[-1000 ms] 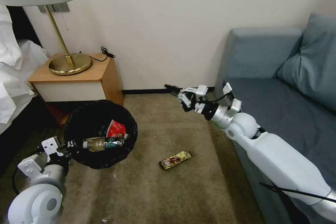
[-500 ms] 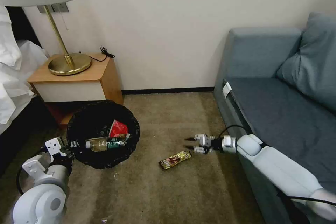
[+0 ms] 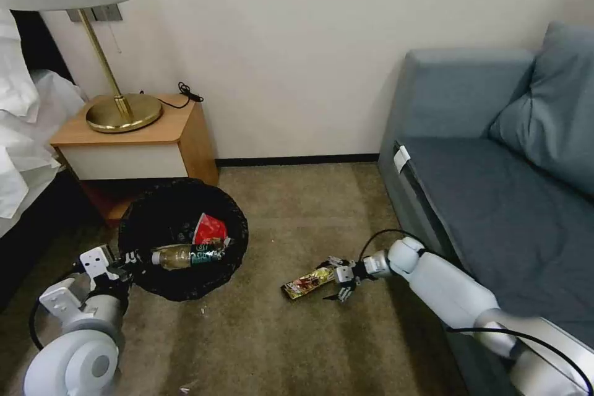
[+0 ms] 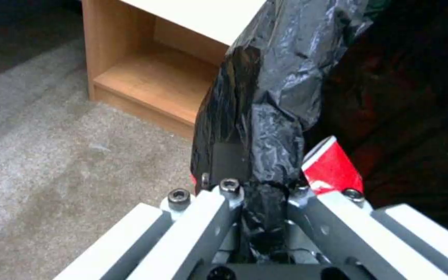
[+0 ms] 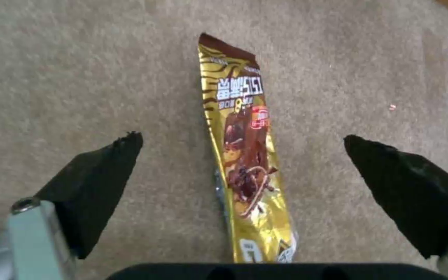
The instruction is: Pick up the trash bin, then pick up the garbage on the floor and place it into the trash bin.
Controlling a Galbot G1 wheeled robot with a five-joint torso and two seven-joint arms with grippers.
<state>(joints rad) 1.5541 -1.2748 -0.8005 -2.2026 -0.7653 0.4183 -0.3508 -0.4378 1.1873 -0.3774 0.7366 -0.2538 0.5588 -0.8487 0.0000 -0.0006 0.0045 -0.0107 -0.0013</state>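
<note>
One dark-and-gold wrapper (image 5: 245, 155) lies on the carpet between the released right gripper's (image 3: 334, 278) fingers (low, straddling it); the left gripper (image 4: 263, 194) clenches the trash bin's (image 3: 139, 223) bag rim.

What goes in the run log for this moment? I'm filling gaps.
left end effector: shut on trash bin rim | right end effector: open, straddling gold wrapper on carpet
</note>
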